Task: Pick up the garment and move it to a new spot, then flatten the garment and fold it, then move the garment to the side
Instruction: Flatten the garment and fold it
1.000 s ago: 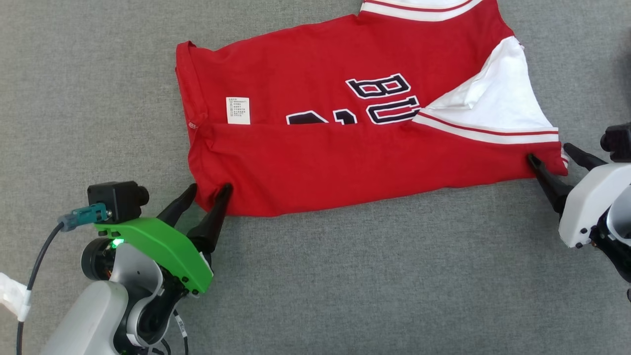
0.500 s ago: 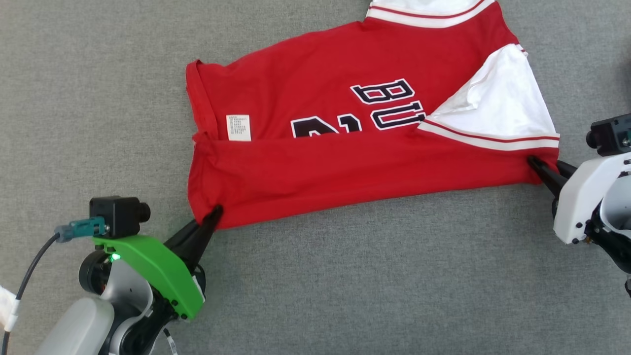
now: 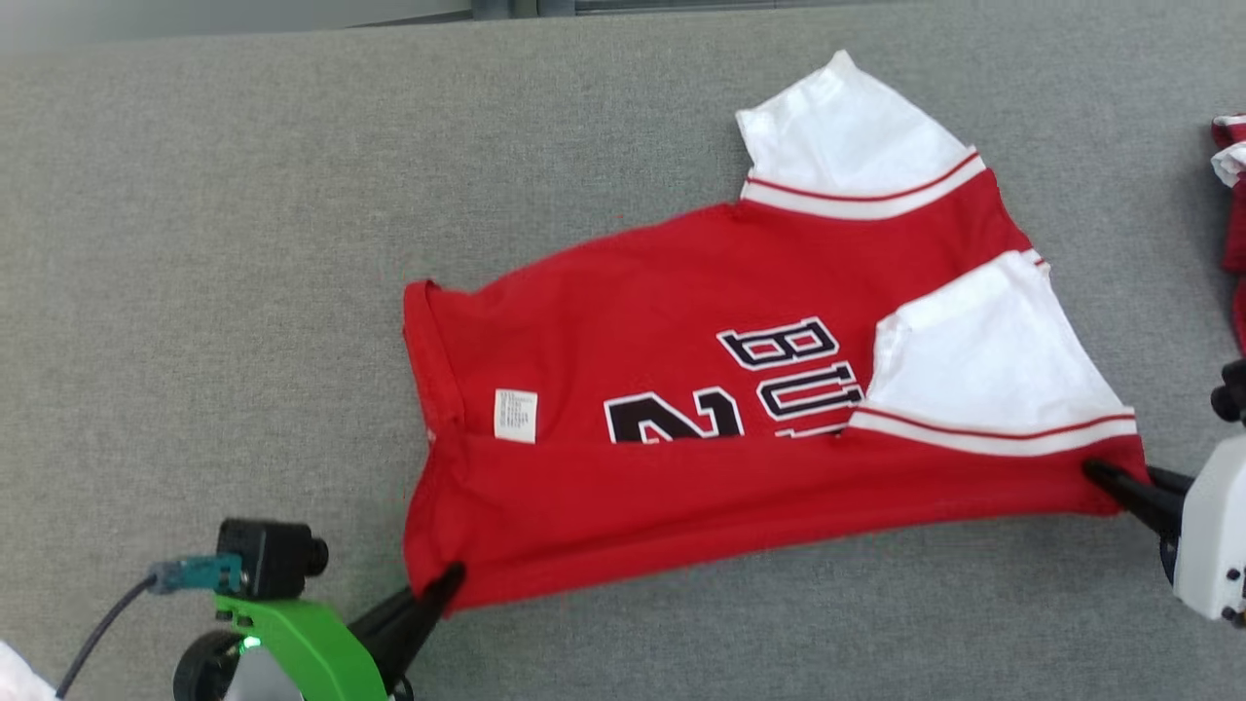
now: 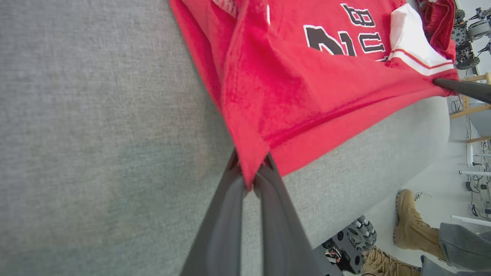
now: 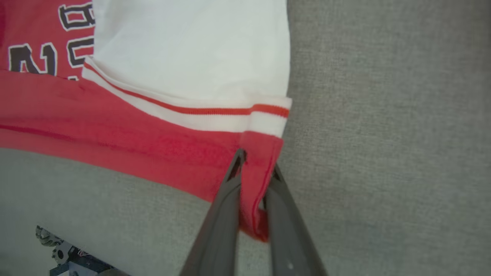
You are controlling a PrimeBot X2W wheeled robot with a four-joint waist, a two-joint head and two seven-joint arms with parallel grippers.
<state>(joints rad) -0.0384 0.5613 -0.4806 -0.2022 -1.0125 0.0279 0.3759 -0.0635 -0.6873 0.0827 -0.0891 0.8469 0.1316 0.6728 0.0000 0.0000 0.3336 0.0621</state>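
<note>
Garment (image 3: 681,506), red and white, is laid on the grey tabletop (image 3: 243,243). Its lower-left corner is pinched by the left claw (image 3: 446,582), its lower-right by the right claw (image 3: 1098,473).

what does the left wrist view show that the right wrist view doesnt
Left wrist view, not the right: the left pincer shut on a corner of the red jersey, and a person's tan boots on the floor past the table edge. Right wrist view, not the left: the fold of red cloth pinched between the right pincer fingers, poking out below them. Both: the jersey's black lettering, the white sleeve with its striped band, and the grey fabric table top.
</note>
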